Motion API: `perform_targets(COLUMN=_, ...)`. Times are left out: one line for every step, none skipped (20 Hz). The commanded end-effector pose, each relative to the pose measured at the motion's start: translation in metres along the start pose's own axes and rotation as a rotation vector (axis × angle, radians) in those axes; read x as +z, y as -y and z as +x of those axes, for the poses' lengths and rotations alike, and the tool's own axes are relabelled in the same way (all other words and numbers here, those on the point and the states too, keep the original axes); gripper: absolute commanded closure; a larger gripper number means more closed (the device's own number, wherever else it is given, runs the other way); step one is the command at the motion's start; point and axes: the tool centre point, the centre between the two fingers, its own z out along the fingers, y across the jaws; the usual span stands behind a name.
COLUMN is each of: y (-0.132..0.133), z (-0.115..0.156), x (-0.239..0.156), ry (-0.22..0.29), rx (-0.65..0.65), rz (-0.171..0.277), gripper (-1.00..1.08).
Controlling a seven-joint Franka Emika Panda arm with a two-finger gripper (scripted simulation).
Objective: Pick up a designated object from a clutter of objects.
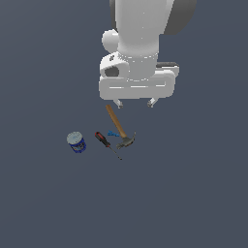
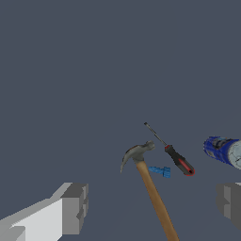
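The small blue can (image 1: 76, 142) with a silver-grey lid stands on the dark floor at the exterior view's left; it also shows in the wrist view (image 2: 223, 150), partly cut by the frame edge. Beside it lie the red-and-black screwdriver (image 1: 104, 142) (image 2: 176, 159), the wooden-handled claw hammer (image 1: 119, 128) (image 2: 149, 188) and a tiny bright-blue item (image 1: 112, 133) (image 2: 160, 171). My gripper (image 1: 135, 103) (image 2: 153, 207) is open and empty. It hangs above the hammer's handle, well off from the can.
Plain dark grey floor (image 1: 193, 193) lies all around the small cluster. The hammer and screwdriver lie between my gripper and the can.
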Motion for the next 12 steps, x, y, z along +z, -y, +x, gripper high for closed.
perform_targets(y=0.0, z=0.0, x=0.0, ry=0.0, rx=0.0, rz=0.0, gripper=-0.92)
perform_targets(y=0.0, z=0.0, x=0.0, ry=0.0, rx=-0.001, rz=0.0, gripper=-0.92)
perform_targets(y=0.001, z=0.001, x=0.0, ry=0.0, rx=-0.005, rz=-0.001, gripper=-0.92)
perform_targets(y=0.002, z=0.001, x=0.001, ry=-0.001, rx=-0.01, rz=-0.002, gripper=-0.92)
perform_targets(y=0.003, z=0.002, x=0.001, ry=-0.002, rx=-0.018, rz=-0.003, gripper=-0.92)
perform_targets(y=0.005, z=0.003, x=0.002, ry=-0.002, rx=-0.029, rz=-0.005, gripper=-0.92)
perform_targets(y=0.007, z=0.005, x=0.003, ry=-0.003, rx=-0.04, rz=-0.007, gripper=-0.92)
perform_targets(y=0.009, z=0.006, x=0.003, ry=-0.004, rx=-0.051, rz=-0.009, gripper=-0.92)
perform_targets(y=0.01, z=0.006, x=0.003, ry=-0.005, rx=-0.058, rz=-0.01, gripper=-0.92)
perform_targets(y=0.012, z=0.007, x=0.003, ry=-0.005, rx=-0.064, rz=-0.011, gripper=-0.92)
perform_targets(y=0.012, z=0.007, x=0.003, ry=-0.006, rx=-0.067, rz=-0.011, gripper=-0.92)
perform_targets(y=0.013, z=0.007, x=0.003, ry=-0.006, rx=-0.067, rz=-0.011, gripper=-0.92)
